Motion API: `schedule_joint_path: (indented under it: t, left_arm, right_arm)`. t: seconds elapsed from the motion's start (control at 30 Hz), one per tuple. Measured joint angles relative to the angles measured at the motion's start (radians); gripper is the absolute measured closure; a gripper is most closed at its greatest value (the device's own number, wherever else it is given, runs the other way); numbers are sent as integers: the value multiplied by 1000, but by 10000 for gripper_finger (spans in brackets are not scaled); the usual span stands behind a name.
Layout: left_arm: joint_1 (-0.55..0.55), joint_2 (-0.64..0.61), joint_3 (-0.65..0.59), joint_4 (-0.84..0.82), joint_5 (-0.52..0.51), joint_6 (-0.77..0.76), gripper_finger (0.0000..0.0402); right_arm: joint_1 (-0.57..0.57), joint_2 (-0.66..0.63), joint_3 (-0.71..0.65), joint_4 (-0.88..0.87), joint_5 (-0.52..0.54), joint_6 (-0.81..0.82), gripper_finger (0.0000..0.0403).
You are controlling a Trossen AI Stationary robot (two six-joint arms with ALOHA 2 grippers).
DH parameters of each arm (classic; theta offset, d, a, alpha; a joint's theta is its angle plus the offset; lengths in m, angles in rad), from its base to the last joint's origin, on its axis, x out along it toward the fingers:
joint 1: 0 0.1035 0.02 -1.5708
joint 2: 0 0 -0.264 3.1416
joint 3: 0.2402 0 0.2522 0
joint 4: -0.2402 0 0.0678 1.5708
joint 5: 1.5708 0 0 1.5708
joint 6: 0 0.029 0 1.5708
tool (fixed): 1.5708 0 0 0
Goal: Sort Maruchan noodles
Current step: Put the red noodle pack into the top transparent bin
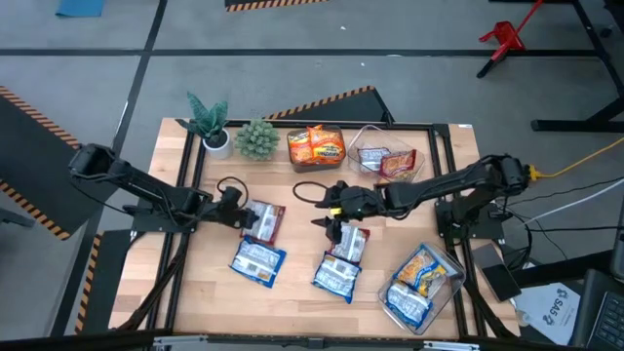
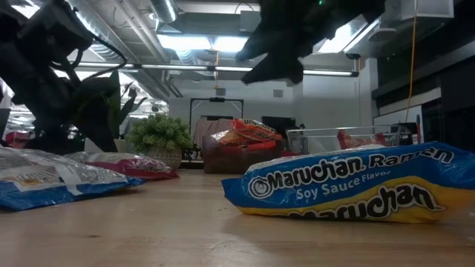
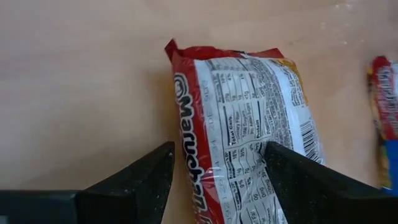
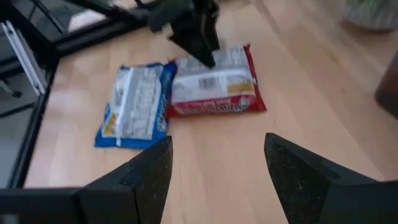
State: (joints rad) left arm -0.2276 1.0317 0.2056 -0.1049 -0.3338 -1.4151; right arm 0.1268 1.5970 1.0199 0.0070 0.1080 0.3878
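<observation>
Left hand (image 3: 214, 171) spread over red packet (image 3: 249, 124), right hand (image 4: 217, 168) released, hovering mid-table

A: What setting is shown?
B: A robotics lab: a light wooden table (image 1: 292, 292) on grey concrete floor (image 1: 292, 39), orange-and-black hazard tape (image 1: 322, 102), exposed ceiling pipes (image 2: 126, 30), and fluorescent strip lights (image 2: 208, 41).

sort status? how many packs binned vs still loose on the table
Done: orange packets sit in one far bin, red-brown packets in the next, blue-and-yellow packets in the near-right bin. In hand: nothing gripped; the left gripper is open, straddling a red packet, and the right gripper hangs open over bare wood. Left: four loose packets, two red and two blue ones.
</observation>
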Motion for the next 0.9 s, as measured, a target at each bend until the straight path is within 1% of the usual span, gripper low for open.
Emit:
schedule_joint_path:
  t: [0.07,0.13,0.33,0.57,0.7,0.8,0.9]
  left_arm:
    - [0,1,-9,37,11,-8,164]
    - [0,2,-10,67,15,-22,180]
    - [0,3,-10,126,7,-48,254]
    - [-1,3,-12,176,-19,-50,338]
    - [-1,3,-12,282,-48,-45,388]
    - [-1,3,-12,335,-66,-43,396]
    - [-1,3,-12,380,-91,-42,399]
  right_arm:
    - [-5,31,0,18,-11,3,166]
    - [-6,68,0,43,-23,11,166]
    - [-17,146,-1,73,-45,32,166]
    - [-17,151,-1,91,-49,28,166]
    - [-17,151,0,114,-49,27,166]
    - [-16,136,12,101,-49,27,166]
    - [-16,84,56,73,-49,-3,166]
